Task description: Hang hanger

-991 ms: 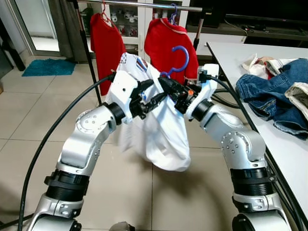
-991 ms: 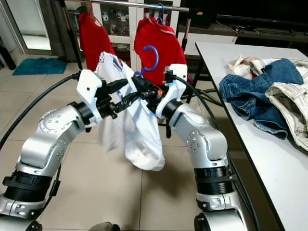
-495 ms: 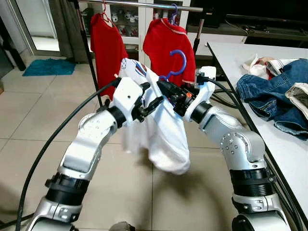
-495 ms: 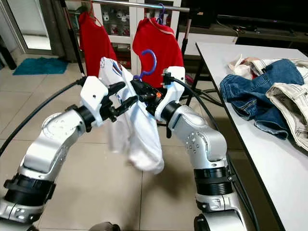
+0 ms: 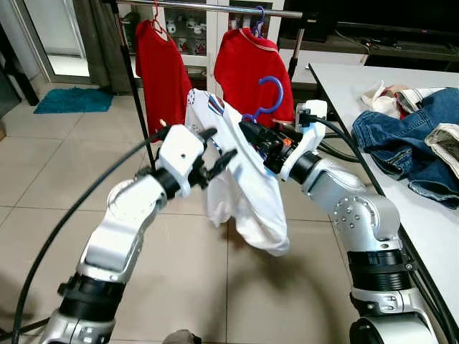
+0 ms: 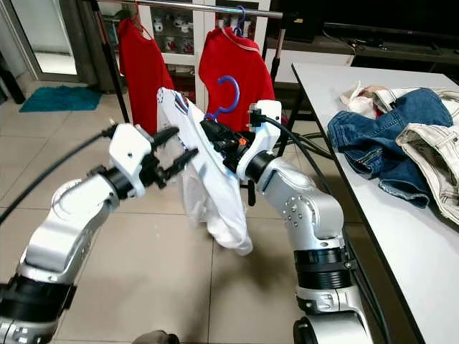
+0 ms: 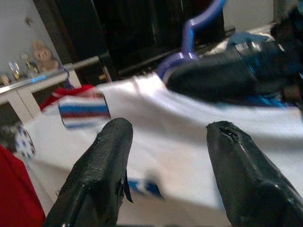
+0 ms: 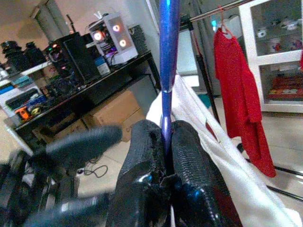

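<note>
- A white table (image 5: 430,236) runs along the right, bearing a heap of clothes: blue jeans (image 5: 401,136) and some pale garments behind and beside them.
- A clothes rail (image 5: 208,7) crosses the far side, held up on a dark post at its left; a white cabinet (image 5: 204,36) stands behind it.
- Two red shirts hang from the rail: one to the left (image 5: 159,68), one to the right (image 5: 251,64) (each on its own hanger).
- One white shirt (image 5: 247,186) with red and blue striped trim hangs between the two arms, in front of the right red shirt, its hem dangling above the tiled floor (image 5: 43,179).
- A teal mat (image 5: 72,100) lies on the floor at far left.
- One blue hanger (image 5: 267,97) carries the white shirt; its hook stands up above the right gripper, below the rail and not on it.
- The right gripper (image 8: 165,156) is closed tight on the hanger's stem just below the hook, the white shirt draped against its fingers.
- The left gripper (image 5: 215,156) has its fingers (image 7: 102,175) spread wide apart, holding nothing, just left of the white shirt; whether the tips brush the cloth cannot be told.
</note>
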### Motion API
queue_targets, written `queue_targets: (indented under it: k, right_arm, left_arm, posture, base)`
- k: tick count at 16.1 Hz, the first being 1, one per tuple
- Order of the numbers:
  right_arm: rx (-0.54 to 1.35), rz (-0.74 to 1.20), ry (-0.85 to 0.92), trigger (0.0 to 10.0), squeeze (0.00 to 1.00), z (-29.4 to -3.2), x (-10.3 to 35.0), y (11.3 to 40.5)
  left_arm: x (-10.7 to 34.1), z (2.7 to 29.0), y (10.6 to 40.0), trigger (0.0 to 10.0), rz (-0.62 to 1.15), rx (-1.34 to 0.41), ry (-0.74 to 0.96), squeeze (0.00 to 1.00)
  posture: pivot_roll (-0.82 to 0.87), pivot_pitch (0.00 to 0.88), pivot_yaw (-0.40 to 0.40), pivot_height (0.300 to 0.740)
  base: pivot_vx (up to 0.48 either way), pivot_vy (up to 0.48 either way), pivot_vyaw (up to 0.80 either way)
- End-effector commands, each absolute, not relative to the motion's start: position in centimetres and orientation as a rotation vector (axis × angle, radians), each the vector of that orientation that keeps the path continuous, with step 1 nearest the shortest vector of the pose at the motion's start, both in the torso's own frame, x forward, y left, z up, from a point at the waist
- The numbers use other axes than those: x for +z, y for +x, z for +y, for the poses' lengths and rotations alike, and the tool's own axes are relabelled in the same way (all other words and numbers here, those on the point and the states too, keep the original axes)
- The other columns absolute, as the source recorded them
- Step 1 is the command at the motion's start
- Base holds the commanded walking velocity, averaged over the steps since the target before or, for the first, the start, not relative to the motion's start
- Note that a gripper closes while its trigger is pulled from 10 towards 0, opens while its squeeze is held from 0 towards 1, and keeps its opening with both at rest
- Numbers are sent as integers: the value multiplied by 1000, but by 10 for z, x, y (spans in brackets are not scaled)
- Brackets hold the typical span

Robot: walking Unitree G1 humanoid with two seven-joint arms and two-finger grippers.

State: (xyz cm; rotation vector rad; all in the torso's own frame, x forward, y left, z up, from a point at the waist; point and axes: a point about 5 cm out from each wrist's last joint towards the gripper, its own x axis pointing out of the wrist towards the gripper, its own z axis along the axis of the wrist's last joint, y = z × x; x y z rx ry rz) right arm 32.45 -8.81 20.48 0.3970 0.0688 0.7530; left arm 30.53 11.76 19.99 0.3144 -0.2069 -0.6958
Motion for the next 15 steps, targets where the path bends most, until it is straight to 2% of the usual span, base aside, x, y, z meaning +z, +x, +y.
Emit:
queue_targets:
  k: [1,7,8,9,10,11,12,15]
  right_arm:
    - [798,35,396,10000,0,-86,215,322]
    - [841,27,389,10000,0,-83,217,317]
    - [849,25,391,10000,0,-82,217,316]
    - [854,23,392,10000,0,-81,218,316]
    - [861,22,393,10000,0,-81,218,315]
    - [870,21,392,10000,0,-80,219,314]
    - [876,20,392,10000,0,-79,219,314]
    - [881,18,393,10000,0,-79,220,313]
  left_arm:
    - [207,115,309,10000,-242,-691,343,0]
    - [207,109,318,10000,-238,-695,317,0]
    - [206,110,320,6706,-236,-698,323,0]
    - [205,110,320,4235,-237,-700,325,0]
    - [205,110,322,3294,-238,-699,323,0]
    - [204,110,324,1373,-237,-701,325,0]
    - [204,110,326,39,-238,-703,328,0]
    - [205,111,330,0,-242,-705,329,0]
  posture:
    - [86,0,-29,740]
    - [86,0,-29,740]
    - [86,0,-29,740]
    - [86,0,-29,740]
    - [86,0,-29,740]
    - [86,0,-29,740]
    - [86,0,-29,740]
    - [75,0,-19,740]
  base:
    - [0,0,0]
    - [0,0,0]
    - [0,0,0]
    - [0,0,0]
    - [0,0,0]
    - [0,0,0]
    - [0,0,0]
    - [0,0,0]
